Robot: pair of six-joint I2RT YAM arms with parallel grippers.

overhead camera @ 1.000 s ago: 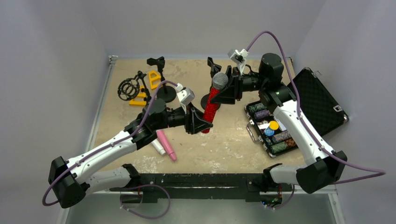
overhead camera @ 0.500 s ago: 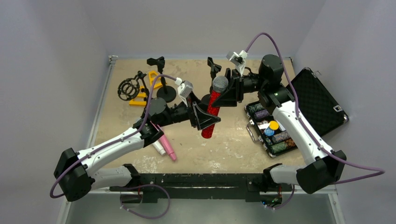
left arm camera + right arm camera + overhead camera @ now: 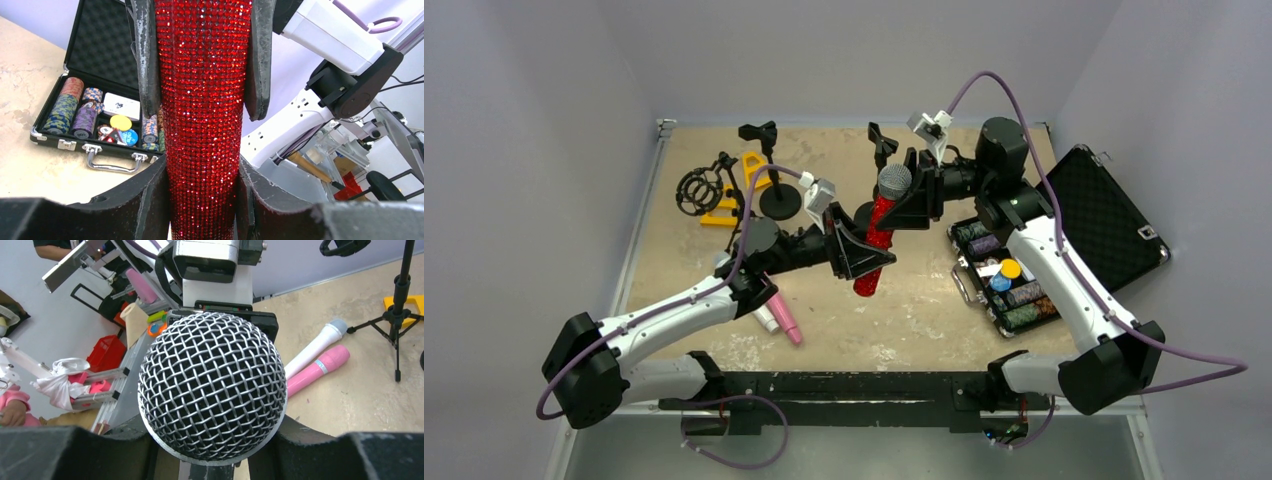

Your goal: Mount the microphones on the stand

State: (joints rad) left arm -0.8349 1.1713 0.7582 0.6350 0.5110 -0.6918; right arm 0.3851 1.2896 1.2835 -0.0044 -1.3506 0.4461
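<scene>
Your left arm reaches from lower left to frame centre, left gripper [image 3: 873,261] clamped on the glittery red microphone [image 3: 881,224]; your right arm arcs from lower right, right gripper [image 3: 895,203] clamping it higher

We note: microphone [image 3: 874,245] stands head-up between our pincers, right pincer [image 3: 902,203] high on it, left pincer [image 3: 871,258] lower. Two other microphones [image 3: 781,318] side by side on table [image 3: 904,310], left of left pincer. Stands [image 3: 776,198] beyond both pincers. Open case [image 3: 1109,215] on table, right of right pincer.

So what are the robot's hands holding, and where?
Both hold the red microphone: the right gripper near its top, the left gripper lower down its body.
</scene>
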